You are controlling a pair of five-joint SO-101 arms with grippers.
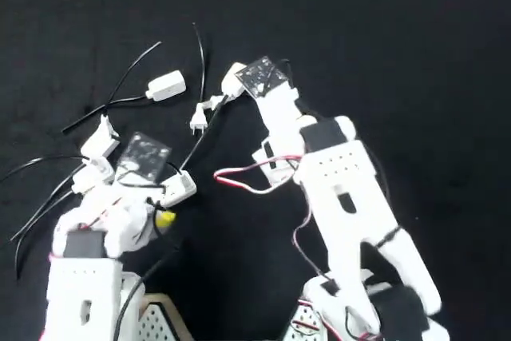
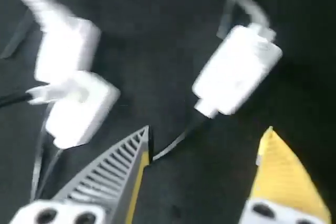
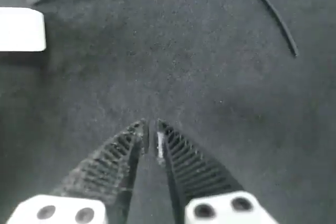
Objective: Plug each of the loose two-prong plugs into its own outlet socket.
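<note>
Loose two-prong plug (image 1: pixel 200 121) lies on table (image 1: pixel 415 77) just beside socket block (image 1: pixel 168 85); right claw (image 3: pixel 151 125) near that block, pinching a white sliver (image 3: pixel 159 145) (can't ID it); left claw (image 2: pixel 208 129) spread, farther from it.

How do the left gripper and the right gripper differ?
The left gripper is open wide; the right gripper has its fingers nearly together. The left gripper has one yellow finger, the right gripper two grey ones. The left gripper hangs over white blocks, the right gripper over bare black cloth. Both have a ribbed grey finger.
</note>
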